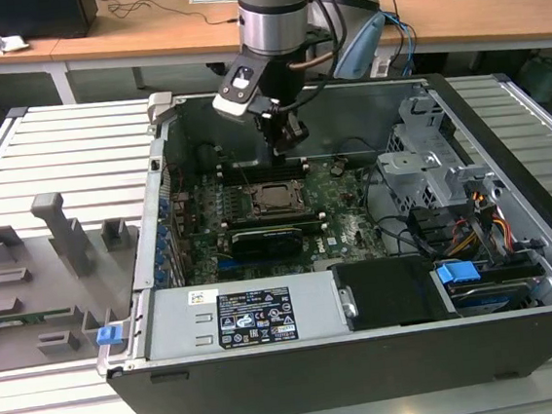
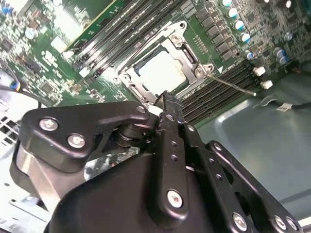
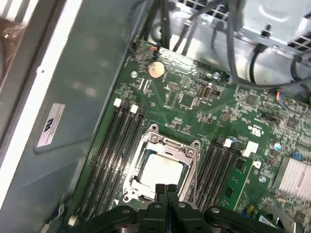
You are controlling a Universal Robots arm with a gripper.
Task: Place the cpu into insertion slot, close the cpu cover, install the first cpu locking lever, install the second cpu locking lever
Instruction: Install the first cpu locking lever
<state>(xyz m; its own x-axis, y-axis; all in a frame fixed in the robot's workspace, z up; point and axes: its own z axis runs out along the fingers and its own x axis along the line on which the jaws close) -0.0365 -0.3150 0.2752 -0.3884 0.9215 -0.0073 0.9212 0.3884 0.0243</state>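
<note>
Bright, even room light from above washes the cpu (image 2: 163, 73) pale just ahead of the gripper (image 2: 166, 99), with soft shadow lying inside the computer case (image 1: 384, 108) around it.

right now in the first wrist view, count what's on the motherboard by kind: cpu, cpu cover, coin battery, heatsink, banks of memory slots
cpu: 1
cpu cover: 1
coin cell battery: 1
finned heatsink: 1
memory slot banks: 2
total: 6
</note>
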